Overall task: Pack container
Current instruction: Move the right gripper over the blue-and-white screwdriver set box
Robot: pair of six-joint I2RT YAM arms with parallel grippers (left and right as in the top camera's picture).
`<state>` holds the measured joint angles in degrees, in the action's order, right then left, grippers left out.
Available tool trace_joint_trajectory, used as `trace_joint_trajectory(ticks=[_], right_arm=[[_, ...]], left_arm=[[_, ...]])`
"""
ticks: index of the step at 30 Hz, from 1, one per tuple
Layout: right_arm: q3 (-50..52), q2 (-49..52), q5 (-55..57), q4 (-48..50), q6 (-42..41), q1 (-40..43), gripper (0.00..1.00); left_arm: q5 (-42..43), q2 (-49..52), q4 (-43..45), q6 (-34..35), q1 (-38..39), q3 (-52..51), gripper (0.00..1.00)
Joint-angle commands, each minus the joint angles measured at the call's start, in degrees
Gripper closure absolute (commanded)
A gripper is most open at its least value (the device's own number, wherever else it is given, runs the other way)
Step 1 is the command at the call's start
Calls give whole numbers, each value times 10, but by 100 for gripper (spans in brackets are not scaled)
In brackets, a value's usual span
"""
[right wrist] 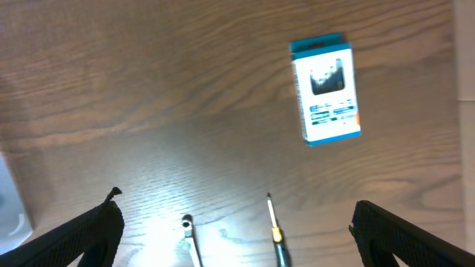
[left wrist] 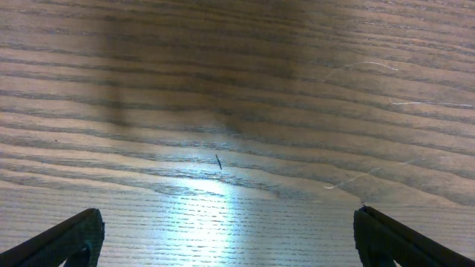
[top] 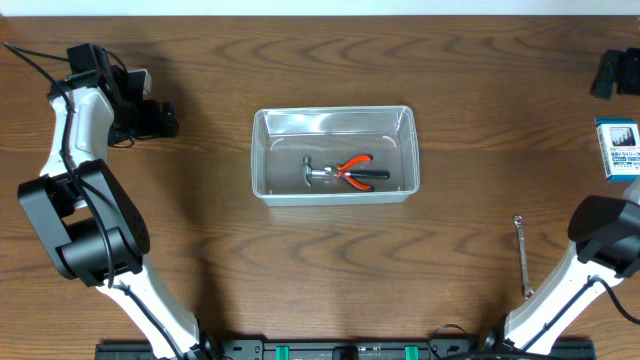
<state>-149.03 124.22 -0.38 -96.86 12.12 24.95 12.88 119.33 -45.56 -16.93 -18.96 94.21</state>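
Container: clear rectangular plastic tub, colourless, with rounded corners and a rim
Position: middle of the brown wooden table
Inside: orange-handled pliers and a small grey hammer, lying together
Left gripper: spread wide, holding nothing
Right gripper: spread wide, holding nothing

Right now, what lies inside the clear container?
Inside the clear container lie orange-handled pliers and a grey metal tool. The pliers overlap the tool's right end, but its head is in view and I can tell it is a small hammer. Nothing else shows inside.
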Motion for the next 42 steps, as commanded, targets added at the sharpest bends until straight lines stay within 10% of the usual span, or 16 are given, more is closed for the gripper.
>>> trace_joint_trajectory(ticks=[1, 42], right_arm=[[0, 15, -18, 7, 9, 1, 1], [0, 164, -48, 82, 287, 147, 1]], left_arm=[[-5, 3, 0, -3, 0, -2, 2], [-5, 3, 0, -3, 0, -2, 2]])
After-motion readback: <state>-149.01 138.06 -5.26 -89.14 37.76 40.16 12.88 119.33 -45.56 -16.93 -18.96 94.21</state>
